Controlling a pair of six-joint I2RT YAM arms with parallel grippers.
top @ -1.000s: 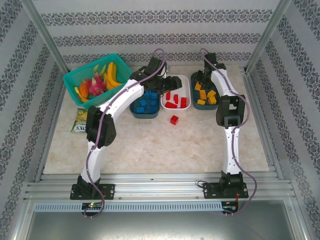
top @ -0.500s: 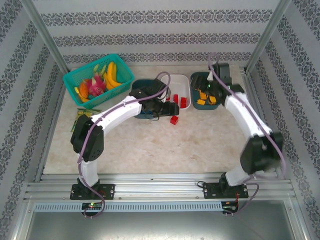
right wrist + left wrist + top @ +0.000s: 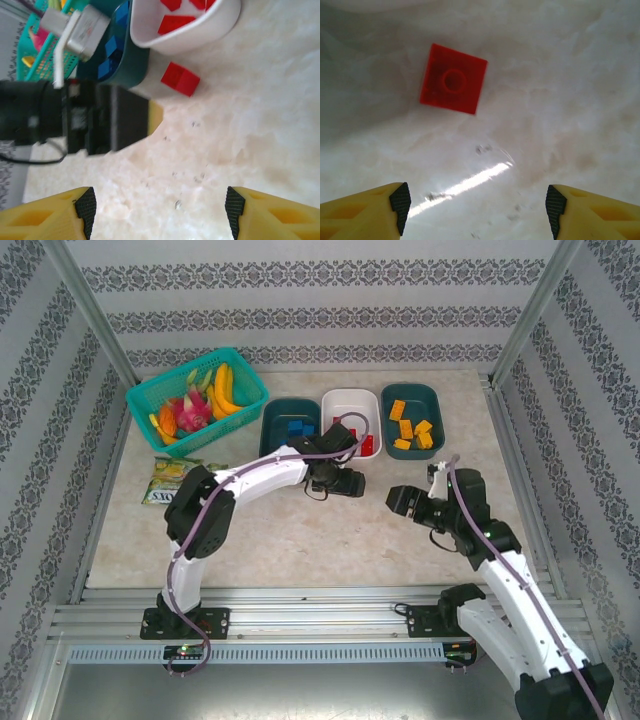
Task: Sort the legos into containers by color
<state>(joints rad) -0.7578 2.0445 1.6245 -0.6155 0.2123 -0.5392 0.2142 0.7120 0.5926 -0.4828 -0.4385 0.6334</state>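
Note:
One loose red lego [image 3: 452, 80] lies on the marble table, just ahead of my open left gripper [image 3: 476, 207], whose jaws are empty. The same red lego [image 3: 180, 79] sits by the white container [image 3: 200, 30], which holds red legos. In the top view my left gripper [image 3: 350, 484] hovers over that spot and hides the brick. My right gripper [image 3: 156, 207] is open and empty, high over the table at mid right [image 3: 392, 499]. The dark teal container [image 3: 272, 430] holds blue legos. Another dark teal container [image 3: 432, 415] holds orange ones.
A bright teal mesh basket [image 3: 150, 400] of toy fruit stands at the back left. A small snack packet [image 3: 165, 483] lies in front of it. Metal frame posts stand at the back corners, and patterned walls close in the table.
My left gripper came forward off the trays and down over the loose red lego. My right arm drew back from the orange tray to the table's middle right. Both jaws widened.

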